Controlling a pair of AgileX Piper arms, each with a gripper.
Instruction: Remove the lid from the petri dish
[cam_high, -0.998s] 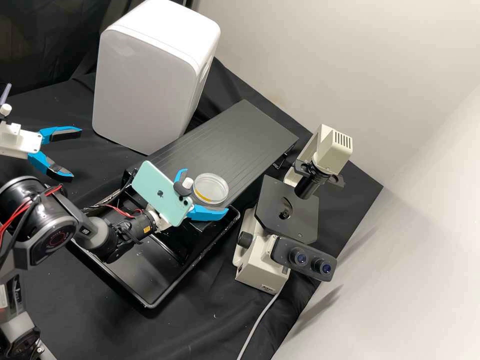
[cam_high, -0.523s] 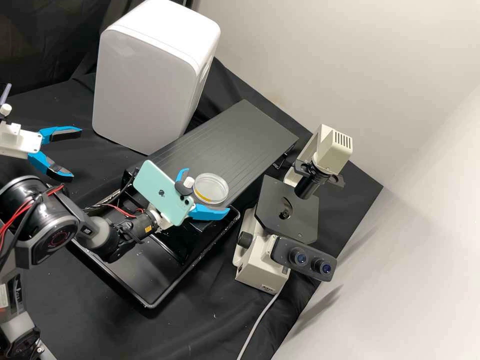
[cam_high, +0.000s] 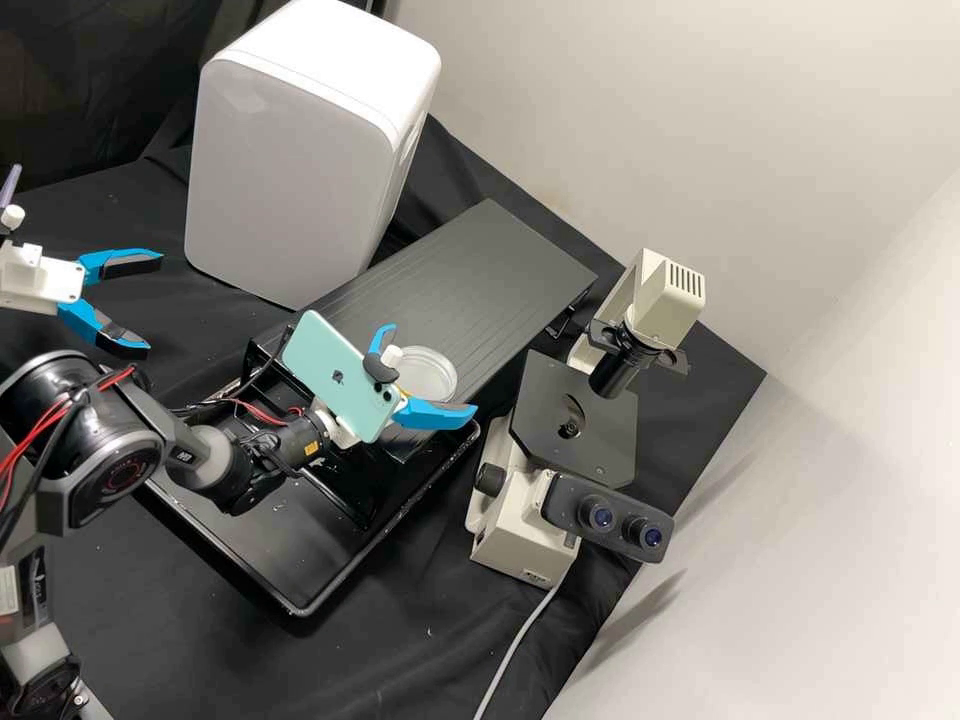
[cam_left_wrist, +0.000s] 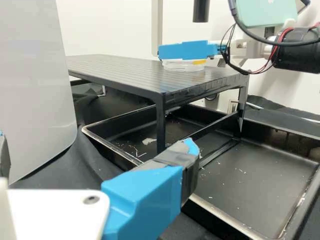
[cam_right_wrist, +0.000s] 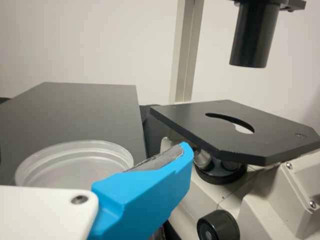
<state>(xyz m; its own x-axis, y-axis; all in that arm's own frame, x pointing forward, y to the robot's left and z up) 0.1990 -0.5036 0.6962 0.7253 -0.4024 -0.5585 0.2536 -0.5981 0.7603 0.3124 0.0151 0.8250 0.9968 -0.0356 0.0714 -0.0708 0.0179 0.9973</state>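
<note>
A clear round petri dish (cam_high: 428, 372) with its lid on sits at the near corner of a black ribbed shelf (cam_high: 470, 270). My right gripper (cam_high: 414, 378) is open just above dish height, and its two blue fingers flank the dish on either side. In the right wrist view one blue finger (cam_right_wrist: 150, 182) lies close beside the dish (cam_right_wrist: 75, 162) rim. The left wrist view shows that finger (cam_left_wrist: 187, 50) across the dish (cam_left_wrist: 181, 65). My left gripper (cam_high: 150, 303) hangs open over the black cloth far to the left, holding nothing.
A black tray (cam_high: 300, 560) lies under the shelf. A white microscope (cam_high: 590, 420) stands just right of the dish, its black stage (cam_right_wrist: 235, 127) close by. A tall white box (cam_high: 300, 140) stands behind the shelf.
My right gripper has slid forward along the shelf, so its fingers now reach past the dish on both sides. The left gripper has barely shifted.
</note>
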